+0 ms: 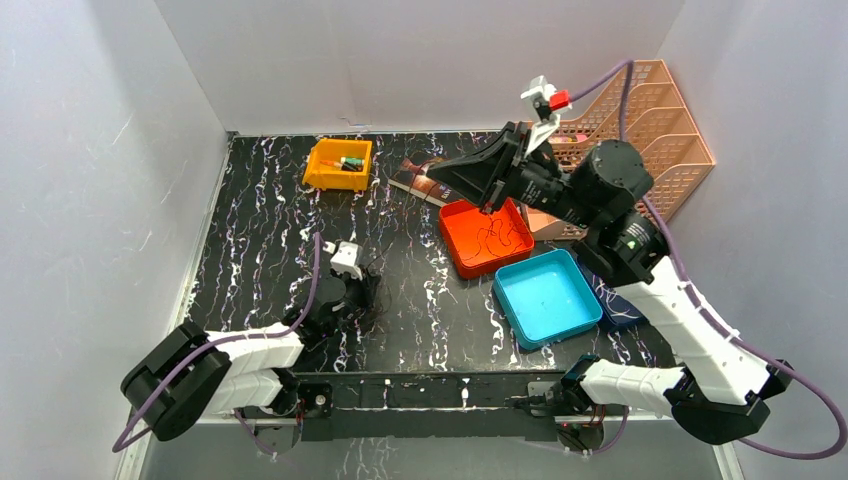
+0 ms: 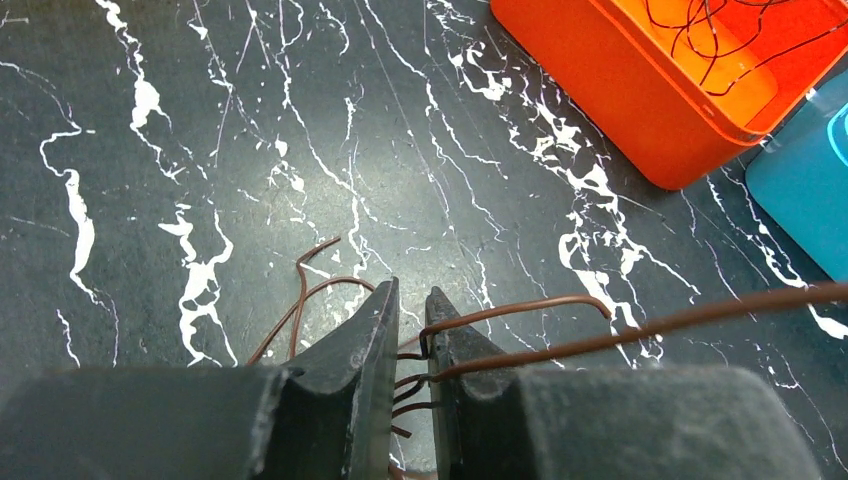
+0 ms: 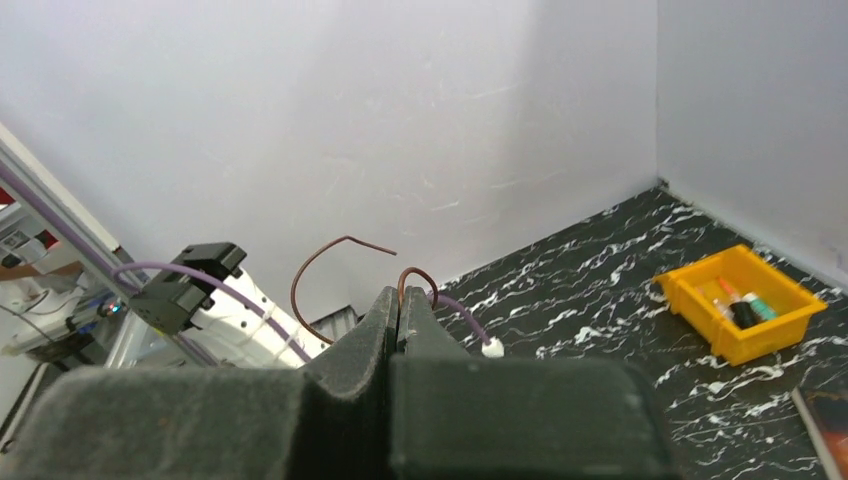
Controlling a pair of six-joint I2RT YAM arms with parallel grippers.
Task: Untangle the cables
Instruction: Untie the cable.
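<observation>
Black marble-patterned table (image 1: 420, 310) with white veining carries the whole scene. At its near left the left gripper (image 1: 365, 288) sits low over the surface. Its fingers (image 2: 360, 340) stand almost together with only a slim gap, and several strands of the brown cables (image 2: 520, 308) cross that gap, loose there. One strand leaves the gap and runs off the right edge of the left wrist view. Another loops ahead of the fingertips, and more curl on the table just left of them.

Further right, near the middle of the table, the orange tray (image 1: 447, 228) holds the dark cables (image 1: 497, 236), a loose scribble of thin loops on its floor. The right gripper (image 1: 434, 172) hangs raised above the far side of this tray, pointing left. Its jaws are pressed tight together, and a brown cable end (image 3: 335, 250) arches out from between the fingertips, nipped there.

A blue tray (image 1: 508, 305) lies just beside the orange one on its near right. A yellow bin (image 1: 318, 172) with a few small items stands at the far side, and a peach file rack (image 1: 672, 130) fills the far right corner
</observation>
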